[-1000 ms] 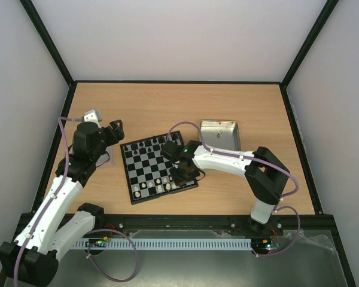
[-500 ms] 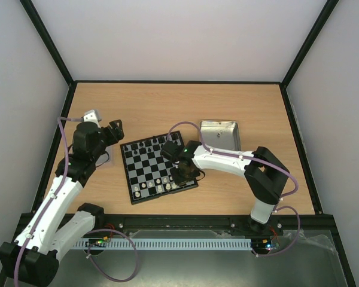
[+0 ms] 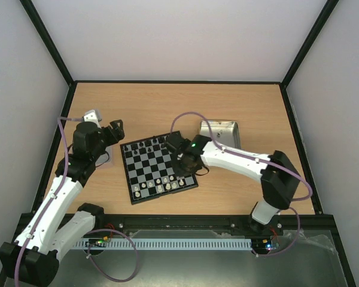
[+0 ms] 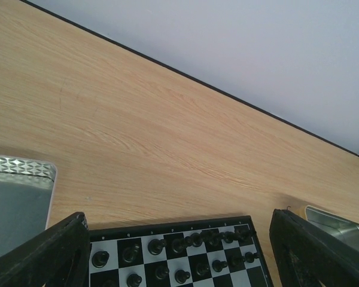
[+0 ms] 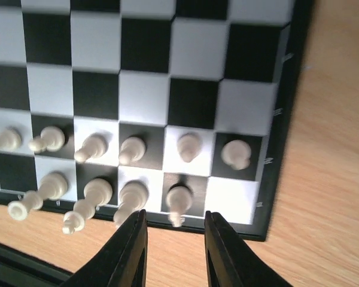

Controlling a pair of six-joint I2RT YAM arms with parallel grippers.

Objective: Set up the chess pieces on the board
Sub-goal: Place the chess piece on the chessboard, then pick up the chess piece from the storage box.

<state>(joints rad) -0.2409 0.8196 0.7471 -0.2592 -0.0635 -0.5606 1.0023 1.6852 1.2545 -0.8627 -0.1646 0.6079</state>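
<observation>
Note that the right gripper has pulled away from the near right corner of the board, fingers parted and empty, so treat the last white piece as placed; you count ten white pieces on its two near ranks, one corner square bare, while the left gripper hangs open.

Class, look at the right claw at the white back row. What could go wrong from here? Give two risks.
1. The open right claw is raised clear of one white piece, and its neighbour stands very close. Coming back down askew could topple that neighbour.
2. That white piece sits in the edge row of the board. A clumsy nudge might push it off onto the table.
</observation>
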